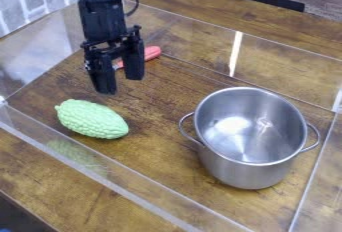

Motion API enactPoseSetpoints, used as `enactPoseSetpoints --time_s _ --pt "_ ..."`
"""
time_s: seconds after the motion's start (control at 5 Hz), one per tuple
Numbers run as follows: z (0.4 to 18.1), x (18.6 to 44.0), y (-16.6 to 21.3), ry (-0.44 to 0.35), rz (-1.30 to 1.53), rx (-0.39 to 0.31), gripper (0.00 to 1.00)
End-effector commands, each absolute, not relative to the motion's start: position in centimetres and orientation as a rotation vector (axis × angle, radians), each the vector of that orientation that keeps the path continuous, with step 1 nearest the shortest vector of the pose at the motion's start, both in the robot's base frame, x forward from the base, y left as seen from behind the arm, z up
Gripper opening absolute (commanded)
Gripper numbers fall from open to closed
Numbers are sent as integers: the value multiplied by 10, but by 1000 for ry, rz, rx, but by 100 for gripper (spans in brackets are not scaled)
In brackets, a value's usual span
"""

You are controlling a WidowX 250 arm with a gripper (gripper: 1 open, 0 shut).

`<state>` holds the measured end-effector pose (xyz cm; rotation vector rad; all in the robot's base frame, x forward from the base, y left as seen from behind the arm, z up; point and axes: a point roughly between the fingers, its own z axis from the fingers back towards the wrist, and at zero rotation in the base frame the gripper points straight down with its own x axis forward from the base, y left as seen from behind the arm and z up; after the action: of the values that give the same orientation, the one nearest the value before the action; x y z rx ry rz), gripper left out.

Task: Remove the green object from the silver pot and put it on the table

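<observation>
A single view looks down at a slant from above the near corner of the table, facing across it toward the far acrylic wall. It stands close enough that the tabletop fills the picture, with the arm entering from the top left
</observation>
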<state>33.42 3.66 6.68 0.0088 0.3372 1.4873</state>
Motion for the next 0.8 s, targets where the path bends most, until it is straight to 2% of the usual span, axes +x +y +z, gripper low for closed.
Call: enactPoseSetpoints --time_s 0.0,0.2,0.4,0.6 --pt "81 347 40 269 1400 -16 0" --pt "80 352 43 280 1461 -32 100" --pt "80 357 46 302 1519 -45 100" --pt "89 361 49 311 1522 -42 0"
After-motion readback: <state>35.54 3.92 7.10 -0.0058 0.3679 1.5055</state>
